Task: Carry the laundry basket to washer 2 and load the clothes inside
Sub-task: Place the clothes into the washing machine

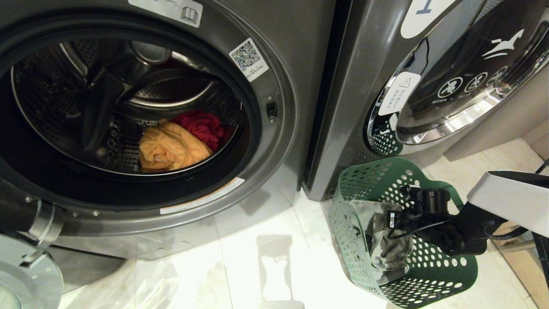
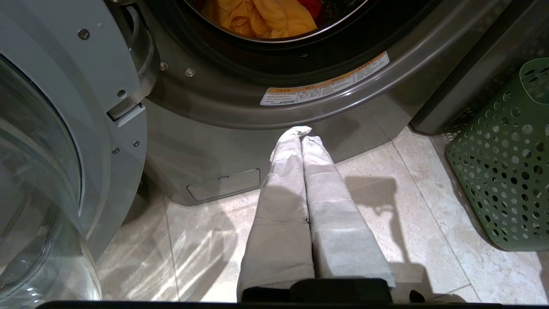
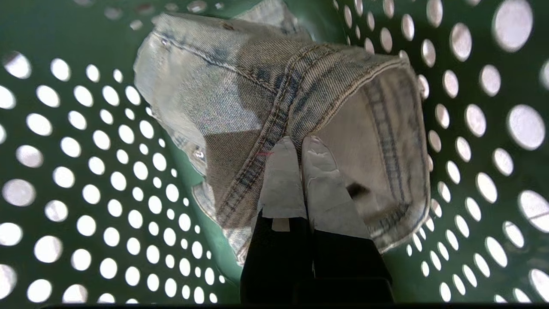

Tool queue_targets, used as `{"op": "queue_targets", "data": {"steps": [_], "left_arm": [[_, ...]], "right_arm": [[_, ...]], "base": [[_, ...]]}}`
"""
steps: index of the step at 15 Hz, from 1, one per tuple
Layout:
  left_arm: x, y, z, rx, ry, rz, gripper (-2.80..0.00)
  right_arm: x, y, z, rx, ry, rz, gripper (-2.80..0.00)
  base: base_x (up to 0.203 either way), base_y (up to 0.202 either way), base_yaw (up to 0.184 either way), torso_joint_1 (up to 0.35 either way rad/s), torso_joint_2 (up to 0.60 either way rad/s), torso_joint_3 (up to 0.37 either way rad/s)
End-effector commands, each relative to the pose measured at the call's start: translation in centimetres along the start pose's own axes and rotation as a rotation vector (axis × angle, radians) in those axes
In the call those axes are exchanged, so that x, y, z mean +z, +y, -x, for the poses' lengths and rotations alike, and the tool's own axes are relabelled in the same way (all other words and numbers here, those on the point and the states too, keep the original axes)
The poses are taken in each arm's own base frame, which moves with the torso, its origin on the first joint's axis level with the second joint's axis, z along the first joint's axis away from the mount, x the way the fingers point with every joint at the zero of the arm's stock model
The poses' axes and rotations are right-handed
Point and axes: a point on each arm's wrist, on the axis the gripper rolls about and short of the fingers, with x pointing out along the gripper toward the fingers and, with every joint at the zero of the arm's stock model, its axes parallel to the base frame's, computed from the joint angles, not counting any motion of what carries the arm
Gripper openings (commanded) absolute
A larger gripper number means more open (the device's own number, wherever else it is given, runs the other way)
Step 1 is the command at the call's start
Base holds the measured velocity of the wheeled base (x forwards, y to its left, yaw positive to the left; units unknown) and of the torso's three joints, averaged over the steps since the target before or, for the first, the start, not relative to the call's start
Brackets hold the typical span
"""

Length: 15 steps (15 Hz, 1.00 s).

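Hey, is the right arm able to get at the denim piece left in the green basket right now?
Probably yes. The right claw is already inside the laundry basket, its shut tips right at the denim piece, with nothing lying over the fabric. It would have to open before it could grab.

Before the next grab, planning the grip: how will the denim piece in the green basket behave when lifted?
The crumpled faded light blue denim piece is probably floppy and will drape. Its thick stitched seams suggest some heft. It is unlikely to slip.
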Motion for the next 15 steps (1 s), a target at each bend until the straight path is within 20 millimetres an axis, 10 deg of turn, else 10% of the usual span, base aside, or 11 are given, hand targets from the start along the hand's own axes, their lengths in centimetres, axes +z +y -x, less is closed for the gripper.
{"op": "queue_targets", "data": {"steps": [1, 4, 5, 15], "left_arm": [[-1.1, 0.0, -0.2, 0.002, 0.039, 0.001, -2.8], [-1.1, 0.0, -0.2, 0.001, 0.039, -0.001, -2.8], [-1.1, 0.0, -0.2, 0.002, 0.04, -0.001, -2.8], [-1.1, 0.0, -0.2, 0.002, 0.039, -0.001, -2.8]], "right_arm": [[-0.3, 0.0, 0.2, -0.001, 0.009, -0.003, -2.8], [0.5, 0.1, 1.0, -0.022, -0.01, -0.005, -2.8], [0.6, 0.1, 1.2, -0.022, -0.014, -0.004, 0.0], [-0.5, 0.4, -0.2, -0.008, 0.013, -0.106, 0.0]], "base": [[0.0, 0.0, 0.0, 0.0, 0.0, 0.0], [0.0, 0.0, 0.0, 0.0, 0.0, 0.0], [0.0, 0.0, 0.0, 0.0, 0.0, 0.0], [0.0, 0.0, 0.0, 0.0, 0.0, 0.0]]}}
